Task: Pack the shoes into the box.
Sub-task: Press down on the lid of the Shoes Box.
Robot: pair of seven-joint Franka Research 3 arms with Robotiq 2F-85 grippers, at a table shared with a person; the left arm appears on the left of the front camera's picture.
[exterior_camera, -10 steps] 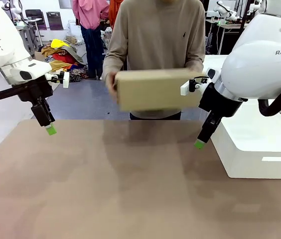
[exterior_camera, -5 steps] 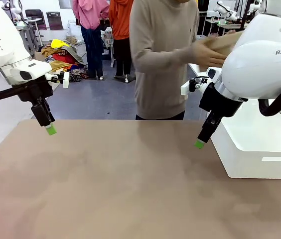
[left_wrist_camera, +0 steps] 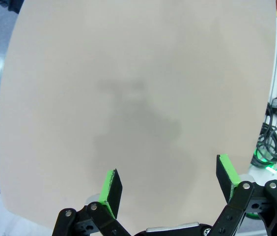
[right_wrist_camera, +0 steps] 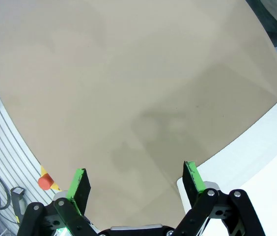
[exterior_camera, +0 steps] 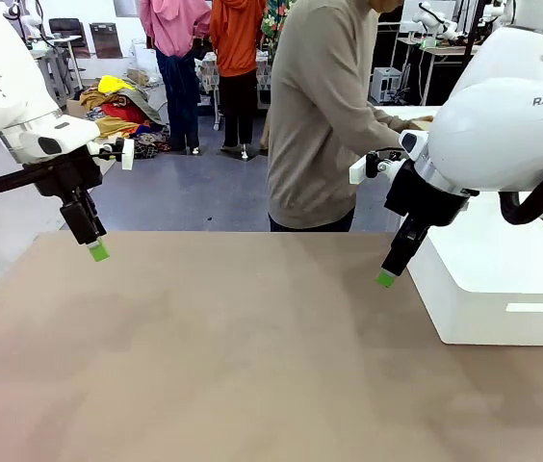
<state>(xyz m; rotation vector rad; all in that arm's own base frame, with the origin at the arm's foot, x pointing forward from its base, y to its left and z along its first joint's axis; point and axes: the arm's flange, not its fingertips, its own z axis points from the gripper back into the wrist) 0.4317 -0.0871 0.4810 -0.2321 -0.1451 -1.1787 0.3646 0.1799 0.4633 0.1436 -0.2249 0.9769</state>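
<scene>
Left tool at the frame's left and right tool right of centre hang above the brown bench, jaws spread wide, holding nothing. A person stands turned toward the upper right, beside a white block.

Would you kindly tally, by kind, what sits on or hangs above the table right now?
White block on the table: 1
Open end effectors hanging above it, left and right: 2
Total: 3
</scene>
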